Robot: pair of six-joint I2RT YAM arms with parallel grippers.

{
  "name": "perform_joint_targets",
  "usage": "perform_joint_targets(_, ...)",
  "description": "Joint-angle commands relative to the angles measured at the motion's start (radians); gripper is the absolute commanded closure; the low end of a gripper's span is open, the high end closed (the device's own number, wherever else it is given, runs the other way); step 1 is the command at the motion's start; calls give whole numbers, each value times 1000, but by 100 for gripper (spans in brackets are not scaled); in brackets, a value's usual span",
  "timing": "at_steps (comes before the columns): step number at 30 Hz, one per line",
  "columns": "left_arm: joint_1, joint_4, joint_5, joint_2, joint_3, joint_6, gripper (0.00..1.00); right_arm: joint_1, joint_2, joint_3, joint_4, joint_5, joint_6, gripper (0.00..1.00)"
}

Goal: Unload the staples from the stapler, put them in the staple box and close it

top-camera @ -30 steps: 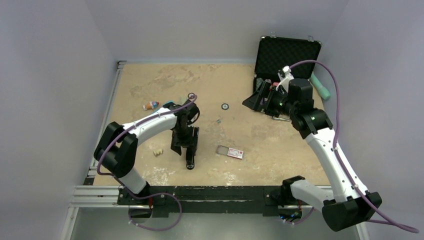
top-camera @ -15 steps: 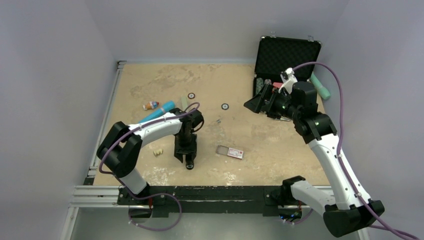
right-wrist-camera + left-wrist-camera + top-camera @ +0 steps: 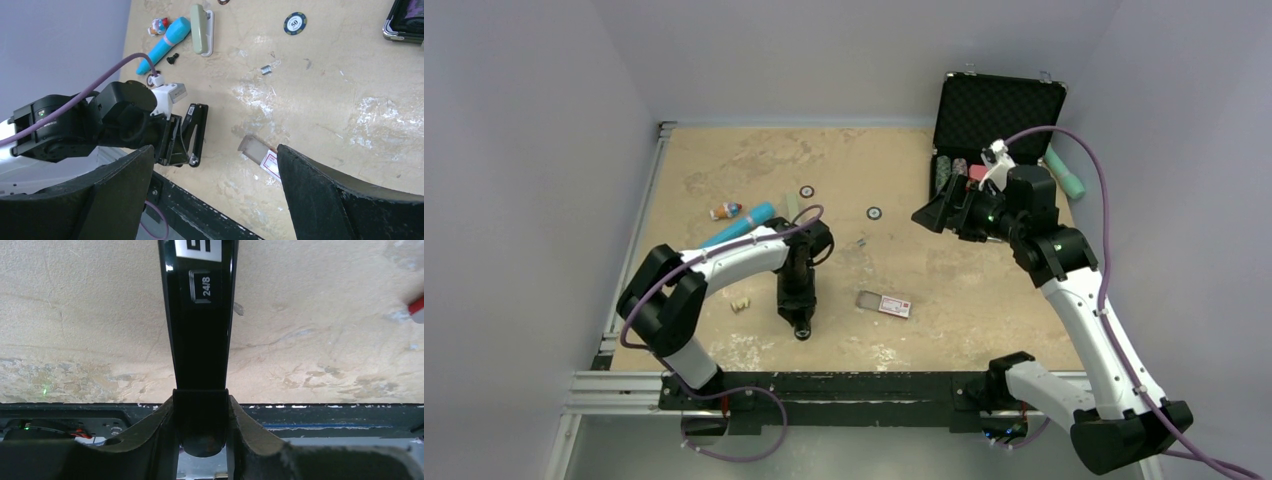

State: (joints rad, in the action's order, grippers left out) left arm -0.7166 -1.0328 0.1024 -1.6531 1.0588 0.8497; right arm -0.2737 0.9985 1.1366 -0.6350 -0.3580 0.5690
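Note:
The black stapler (image 3: 798, 303) stands on the table near the front, and my left gripper (image 3: 795, 290) is shut on it. In the left wrist view my fingers (image 3: 150, 435) clamp its rounded end, and its glossy black arm (image 3: 200, 330), marked 24/8, runs away from the jaws. In the right wrist view the stapler (image 3: 196, 131) looks hinged open, with a thin spring showing. My right gripper (image 3: 936, 211) is open and empty, held high over the right middle of the table (image 3: 212, 197). A small metal piece (image 3: 862, 240) lies loose on the table (image 3: 266, 70).
A clear box with a red-and-white label (image 3: 884, 303) lies right of the stapler. A blue marker (image 3: 742, 222), a green stapler (image 3: 202, 29), a small toy (image 3: 724, 211) and two chips (image 3: 874, 212) lie behind. An open black case (image 3: 999, 112) stands at the back right.
My left wrist has turned slightly, and my left gripper has closed on the stapler. My right gripper has shifted only slightly, at the same height.

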Motion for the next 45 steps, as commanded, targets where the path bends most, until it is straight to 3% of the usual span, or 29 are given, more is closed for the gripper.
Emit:
perform_joint_targets(1, -6, 41, 23, 123, 48, 9, 100, 3, -21, 41, -3, -24, -23, 3)
perform_joint_targets(11, 8, -96, 32, 120, 353, -90, 100, 3, 10, 22, 135, -142, 82, 3)
perform_joint_targets(19, 100, -144, 137, 118, 614, -142, 100, 3, 51, -85, 476, -416, 217, 2)
perform_joint_targets(26, 188, -9, 386, 154, 644, -233, 100, 8, 106, -246, 947, -637, 369, 2)
perform_joint_targets(31, 200, 31, 537, 158, 681, -285, 100, 8, 155, -264, 1078, -701, 401, 1)
perform_joint_targets(36, 204, 140, 670, 162, 681, -241, 100, 8, 211, -261, 1142, -747, 403, 1)
perform_joint_targets(45, 225, 200, 728, 148, 728, -185, 100, 7, 263, -249, 1203, -744, 431, 1)
